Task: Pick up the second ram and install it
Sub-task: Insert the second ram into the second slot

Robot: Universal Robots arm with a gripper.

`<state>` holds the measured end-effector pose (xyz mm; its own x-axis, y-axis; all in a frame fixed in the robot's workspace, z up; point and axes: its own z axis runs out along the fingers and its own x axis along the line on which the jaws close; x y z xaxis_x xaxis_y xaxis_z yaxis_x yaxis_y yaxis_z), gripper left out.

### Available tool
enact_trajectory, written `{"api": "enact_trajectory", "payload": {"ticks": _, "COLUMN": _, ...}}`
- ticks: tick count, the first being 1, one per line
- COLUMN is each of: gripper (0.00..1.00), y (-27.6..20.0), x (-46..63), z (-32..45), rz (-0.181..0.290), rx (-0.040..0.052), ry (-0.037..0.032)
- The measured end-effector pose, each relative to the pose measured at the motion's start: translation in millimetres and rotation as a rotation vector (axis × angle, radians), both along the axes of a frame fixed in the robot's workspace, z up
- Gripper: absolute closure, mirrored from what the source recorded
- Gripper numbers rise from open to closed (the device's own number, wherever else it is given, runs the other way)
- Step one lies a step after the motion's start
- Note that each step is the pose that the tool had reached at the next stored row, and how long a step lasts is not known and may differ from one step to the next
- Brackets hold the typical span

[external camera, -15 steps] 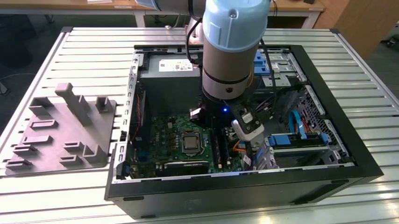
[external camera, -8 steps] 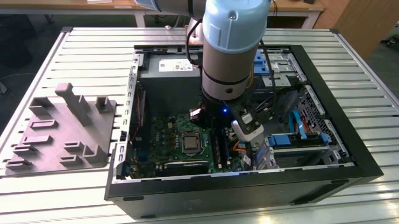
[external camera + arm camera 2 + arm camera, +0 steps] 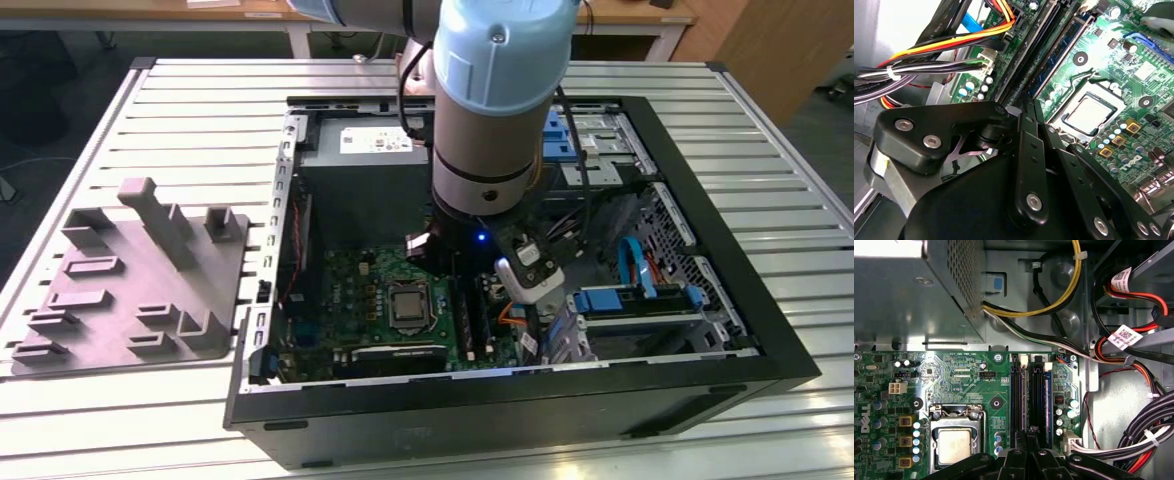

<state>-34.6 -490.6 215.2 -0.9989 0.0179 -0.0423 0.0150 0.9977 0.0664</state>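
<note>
Second ram (image 3: 1038,395) standing edge-on in slot near motherboard (image 3: 959,371) edge beside cable bundle (image 3: 1134,440), gripper (image 3: 1030,436) directly at its near end with fingers drawn narrow, hold unclear, processor socket (image 3: 956,442) close alongside, case wall (image 3: 694,215) beyond cables, little side room.

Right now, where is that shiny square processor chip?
The processor sits in its socket on the green motherboard inside the open case, beside the black memory slots; in both wrist views the gripper is close by over those slots.
</note>
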Motion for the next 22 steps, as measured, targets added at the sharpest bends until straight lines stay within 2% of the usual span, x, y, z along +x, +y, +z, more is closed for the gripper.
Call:
{"api": "enact_trajectory", "payload": {"ticks": 6, "gripper": 0.88, "y": 0.0, "x": 0.0, "z": -0.3, "rz": 0.000, "rx": 0.0002, "ry": -0.0001}}
{"api": "enact_trajectory", "payload": {"ticks": 7, "gripper": 0.82, "y": 0.0, "x": 0.0, "z": -0.3, "rz": 0.000, "rx": 0.0002, "ry": -0.0001}}
{"api": "enact_trajectory", "payload": {"ticks": 11, "gripper": 0.82, "y": 0.0, "x": 0.0, "z": 0.2, "rz": 0.000, "rx": -0.0001, "ry": 0.0000}}
{"api": "enact_trajectory", "payload": {"ticks": 14, "gripper": 0.82, "y": 0.0, "x": 0.0, "z": 4.8, "rz": 0.000, "rx": 0.0001, "ry": -0.0001}}
{"api": "enact_trajectory", "payload": {"ticks": 20, "gripper": 0.82, "y": 0.0, "x": 0.0, "z": 19.1, "rz": 0.000, "rx": -0.0004, "ry": 0.0000}}
{"api": "enact_trajectory", "payload": {"ticks": 22, "gripper": 0.82, "y": 0.1, "x": 0.0, "z": 20.1, "rz": 0.000, "rx": -0.0003, "ry": -0.0001}}
